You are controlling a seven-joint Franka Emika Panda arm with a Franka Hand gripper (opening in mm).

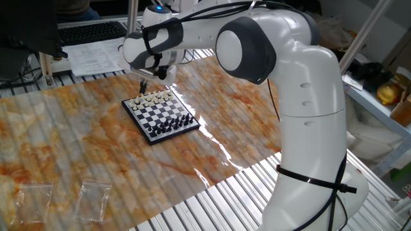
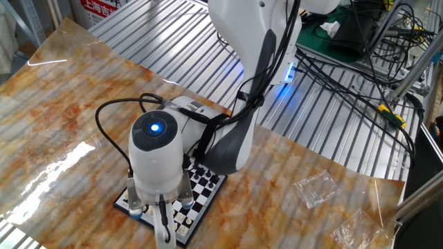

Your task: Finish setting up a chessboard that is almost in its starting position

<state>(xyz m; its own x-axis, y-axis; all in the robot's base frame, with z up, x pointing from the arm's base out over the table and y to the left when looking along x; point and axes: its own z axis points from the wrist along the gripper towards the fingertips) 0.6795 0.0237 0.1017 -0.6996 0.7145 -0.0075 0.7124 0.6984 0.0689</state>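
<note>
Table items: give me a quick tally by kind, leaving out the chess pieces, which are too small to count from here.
Chessboard: 1
Clear plastic bags: 2, both near the table's edge, away from the board
Marbled table covering: 1
Total: 4

marbled table cover (image 1: 77,141) | two clear plastic bags (image 1: 93,197) near edge | keyboard (image 1: 90,31) | papers (image 1: 96,59)
</note>
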